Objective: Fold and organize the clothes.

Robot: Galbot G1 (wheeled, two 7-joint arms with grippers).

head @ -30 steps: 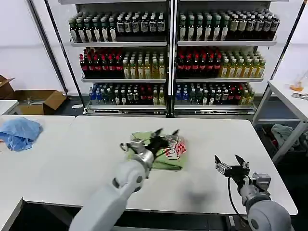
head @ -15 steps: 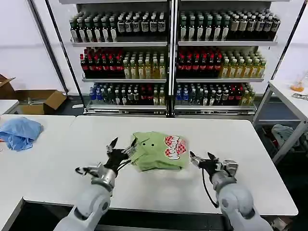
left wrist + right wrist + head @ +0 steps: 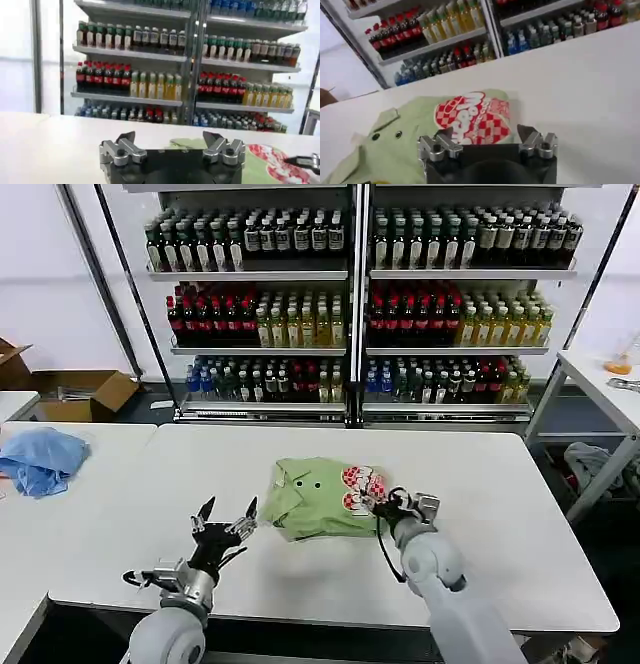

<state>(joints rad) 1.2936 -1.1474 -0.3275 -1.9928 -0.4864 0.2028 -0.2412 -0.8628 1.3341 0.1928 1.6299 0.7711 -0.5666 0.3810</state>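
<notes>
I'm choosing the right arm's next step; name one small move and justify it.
Probably ease the right gripper down onto the shirt at its printed edge and close. Its jaws are open right at that edge, while the left gripper hangs open, apart from the fabric, over the table.

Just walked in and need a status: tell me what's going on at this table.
A two-armed robot is folding clothes. The green shirt lies folded on the white table. The right gripper, open, is at the shirt's printed edge; the left gripper, open, hovers apart from the shirt on its other side. A blue cloth lies on a side table.
</notes>
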